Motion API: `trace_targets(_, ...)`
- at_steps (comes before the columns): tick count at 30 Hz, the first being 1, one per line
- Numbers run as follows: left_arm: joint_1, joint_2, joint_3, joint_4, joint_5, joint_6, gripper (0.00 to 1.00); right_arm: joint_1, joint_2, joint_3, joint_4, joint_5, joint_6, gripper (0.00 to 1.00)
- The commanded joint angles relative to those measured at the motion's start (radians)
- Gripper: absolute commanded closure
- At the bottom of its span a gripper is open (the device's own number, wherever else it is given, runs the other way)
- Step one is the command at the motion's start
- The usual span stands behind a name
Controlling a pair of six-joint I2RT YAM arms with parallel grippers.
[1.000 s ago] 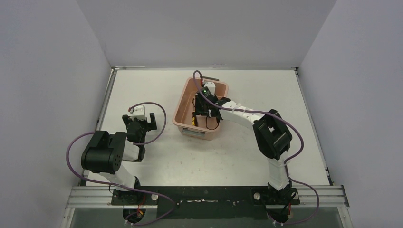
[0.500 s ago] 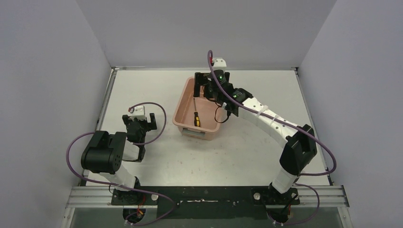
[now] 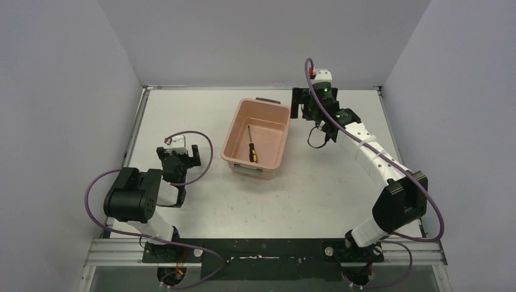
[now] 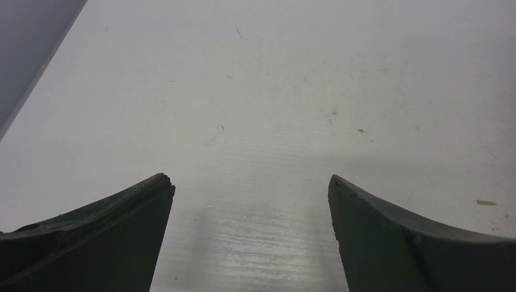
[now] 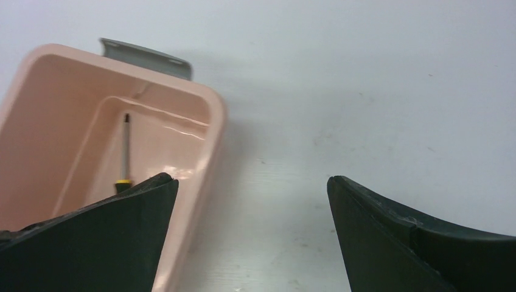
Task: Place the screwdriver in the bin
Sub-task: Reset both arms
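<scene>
The salmon-pink bin (image 3: 234, 132) stands at the table's middle back. The screwdriver (image 3: 251, 151) lies flat on its floor, yellow-and-black handle toward the near end and shaft pointing away. In the right wrist view the thin shaft (image 5: 126, 149) shows inside the bin (image 5: 213, 131); my left finger hides the handle. My right gripper (image 3: 304, 108) hangs open and empty above bare table, just right of the bin's far corner (image 5: 251, 179). My left gripper (image 3: 179, 151) rests open over the table at the left, nothing between its fingers (image 4: 249, 178).
A grey handle (image 5: 146, 58) sticks out of the bin's far short end. White walls close the table on the left, back and right. Purple cables loop off both arms. The metal rail (image 3: 268, 250) with the arm bases runs along the near edge.
My right gripper opened inside the bin and left the screwdriver on its floor. It then rose and swung back and to the right, out of the bin. The left arm stayed still.
</scene>
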Motion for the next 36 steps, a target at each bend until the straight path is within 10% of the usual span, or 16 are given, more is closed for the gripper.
trace_targets(1, 0.001, -0.016, 0.002, 0.034, 0.002, -0.002, 0.03, -0.107, -0.061, -0.049, -0.033, -0.005, -0.126, 0.0)
trace_targets(18, 0.001, -0.015, 0.002, 0.033, 0.002, -0.003, 0.03, -0.573, -0.207, -0.29, 0.104, -0.191, -0.239, 0.0)
trace_targets(36, 0.002, -0.015, 0.002, 0.034, 0.002, -0.002, 0.03, -0.592, -0.34, -0.366, 0.156, -0.194, -0.234, 0.0)
